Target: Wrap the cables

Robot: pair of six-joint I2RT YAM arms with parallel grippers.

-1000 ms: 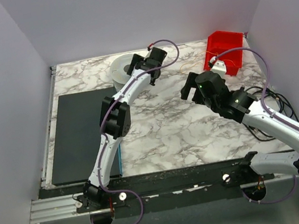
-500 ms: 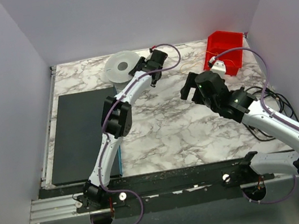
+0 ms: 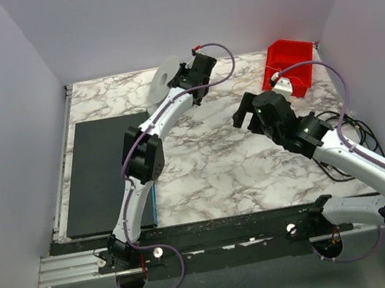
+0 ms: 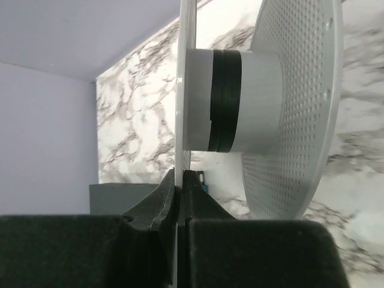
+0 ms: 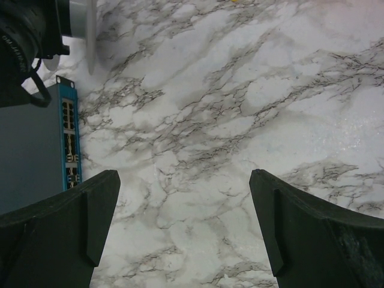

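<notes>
L gripper (image 3: 183,77): upper centre of top view, arm stretched out over the marble table (image 3: 210,163). Jaws pressed together, pinching the thin flange of a white spool (image 3: 164,77).
L wrist view: fingers (image 4: 162,201) clamp the flange edge-on at lower centre of the frame, no gap visible.
spool: lifted, tipped up on edge, disc face toward cam in top view. Wrist view shows 2 flanges, the right one perforated, a grey hub (image 4: 231,99) betw them with a black band round it. No wire seen on the hub.
R gripper (image 3: 244,109): right of centre in top view, well apart from L gripper and spool. Jaws spread wide, nothing betw them.
R wrist view: fingers (image 5: 90,222) at the lower corners, bare marble betw them. Not touching anything visible.
cables (image 3: 236,86): faint orange-tan strand on the marble, betw L gripper and red bin (image 3: 290,65), just above R gripper in top view. Very thin, extent can't tell. Neither gripper touches it as far as visible.
red bin: upper right of the table, contents can't tell.
dark network switch: left side of the table, flat.
blue strip (image 5: 67,138): runs along the switch's edge, left of R wrist frame.
black cords (image 3: 357,133): bunched at right edge of the table, beside R arm.
</notes>
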